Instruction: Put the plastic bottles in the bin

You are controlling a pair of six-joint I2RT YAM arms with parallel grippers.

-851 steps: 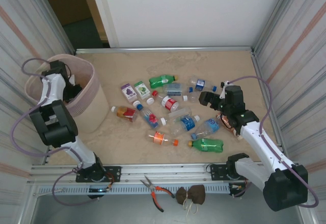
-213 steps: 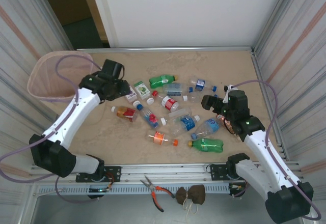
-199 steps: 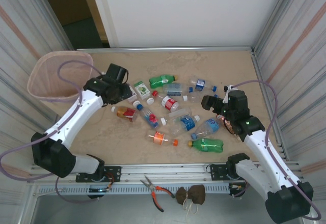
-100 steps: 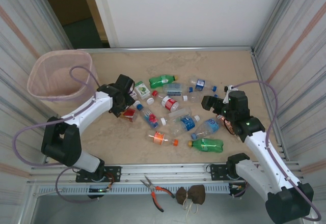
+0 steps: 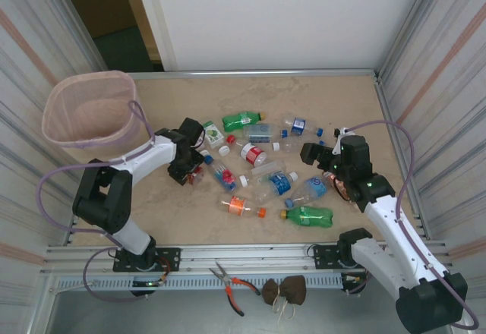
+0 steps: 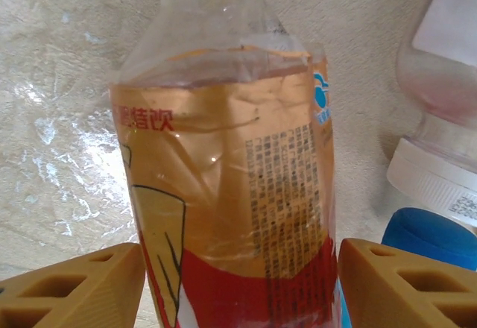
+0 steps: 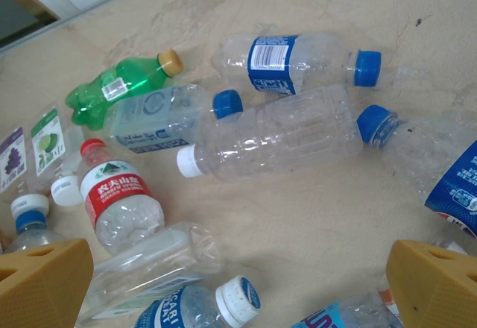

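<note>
The bin (image 5: 83,114) stands upright, mouth open. Near its right side, the left gripper (image 5: 188,170) straddles an orange-and-red-labelled bottle (image 6: 231,179) lying on the tabletop (image 5: 334,106). Its jaws are parted to about the bottle's width, one finger (image 6: 82,287) at each flank; contact cannot be judged. The other plastic bottles (image 5: 279,183) lie scattered farther right of the bin, all outside it. Beyond them, farthest from the bin, the right gripper (image 5: 307,152) hovers with jaws spread wide, holding nothing.
</note>
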